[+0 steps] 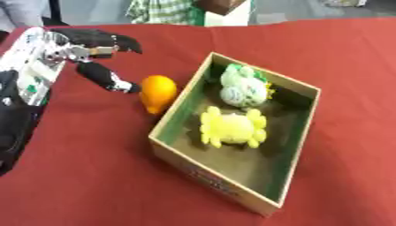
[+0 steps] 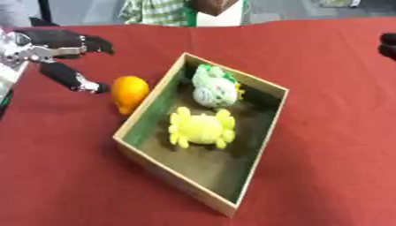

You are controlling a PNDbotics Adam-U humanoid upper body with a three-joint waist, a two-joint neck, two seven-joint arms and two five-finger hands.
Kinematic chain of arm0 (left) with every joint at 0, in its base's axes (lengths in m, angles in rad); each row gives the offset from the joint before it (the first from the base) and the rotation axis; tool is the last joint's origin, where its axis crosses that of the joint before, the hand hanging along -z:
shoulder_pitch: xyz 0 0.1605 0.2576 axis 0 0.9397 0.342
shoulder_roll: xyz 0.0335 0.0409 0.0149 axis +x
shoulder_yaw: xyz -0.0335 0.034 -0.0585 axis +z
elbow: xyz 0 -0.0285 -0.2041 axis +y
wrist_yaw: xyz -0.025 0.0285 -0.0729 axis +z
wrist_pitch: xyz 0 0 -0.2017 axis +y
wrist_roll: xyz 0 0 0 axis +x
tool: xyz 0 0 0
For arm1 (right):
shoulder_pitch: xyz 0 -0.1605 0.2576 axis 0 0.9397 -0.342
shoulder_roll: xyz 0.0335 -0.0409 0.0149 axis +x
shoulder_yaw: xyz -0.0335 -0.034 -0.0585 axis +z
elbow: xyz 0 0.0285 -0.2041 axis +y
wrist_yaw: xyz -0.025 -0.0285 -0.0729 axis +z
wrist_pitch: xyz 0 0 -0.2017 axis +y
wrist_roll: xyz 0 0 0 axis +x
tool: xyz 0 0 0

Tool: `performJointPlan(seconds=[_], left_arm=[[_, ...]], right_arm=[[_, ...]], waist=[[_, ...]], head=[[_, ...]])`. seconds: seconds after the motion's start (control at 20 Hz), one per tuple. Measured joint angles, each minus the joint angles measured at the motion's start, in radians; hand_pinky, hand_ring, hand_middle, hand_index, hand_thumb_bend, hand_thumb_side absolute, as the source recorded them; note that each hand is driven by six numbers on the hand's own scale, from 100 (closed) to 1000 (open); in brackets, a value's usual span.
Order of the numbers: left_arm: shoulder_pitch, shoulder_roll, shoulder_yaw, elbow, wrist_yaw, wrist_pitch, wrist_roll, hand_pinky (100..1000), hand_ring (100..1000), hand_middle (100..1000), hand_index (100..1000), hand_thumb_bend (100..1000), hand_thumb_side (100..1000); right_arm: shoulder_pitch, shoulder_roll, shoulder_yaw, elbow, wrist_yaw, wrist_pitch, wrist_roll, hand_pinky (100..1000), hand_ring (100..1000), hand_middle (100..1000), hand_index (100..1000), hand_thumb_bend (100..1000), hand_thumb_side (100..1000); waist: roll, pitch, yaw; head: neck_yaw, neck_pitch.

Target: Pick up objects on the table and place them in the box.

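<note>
An orange toy lies on the red table just outside the left wall of the wooden box. Inside the box sit a yellow plush toy and, further back, a green-and-white plush toy. My left hand hangs open to the left of the orange toy, its thumb tip close beside the toy and its fingers spread above; nothing is held. A dark bit of my right hand shows at the right edge of the right eye view.
Red cloth covers the whole table. A person in a checked shirt stands beyond the far edge beside a white-and-green object.
</note>
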Motion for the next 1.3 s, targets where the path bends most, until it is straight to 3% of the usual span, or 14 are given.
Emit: performJointPlan(seconds=[0.7,1.3], left_arm=[[0.000,-0.008,-0.019,0.000,0.072,-0.033,0.033,818,933,1000,1000,466,787],[-0.014,-0.065,-0.044,0.108,-0.005,-0.036,0.036,803,923,996,1000,465,820]], right_arm=[[0.001,0.001,0.000,0.000,0.006,0.007,0.007,872,794,536,909,100,636],[0.001,0.009,0.001,0.000,0.006,0.011,0.011,875,794,534,911,100,630]], waist=[[0.003,0.002,0.003],[0.004,0.015,-0.014]], head=[[0.002,0.000],[0.013,-0.002]])
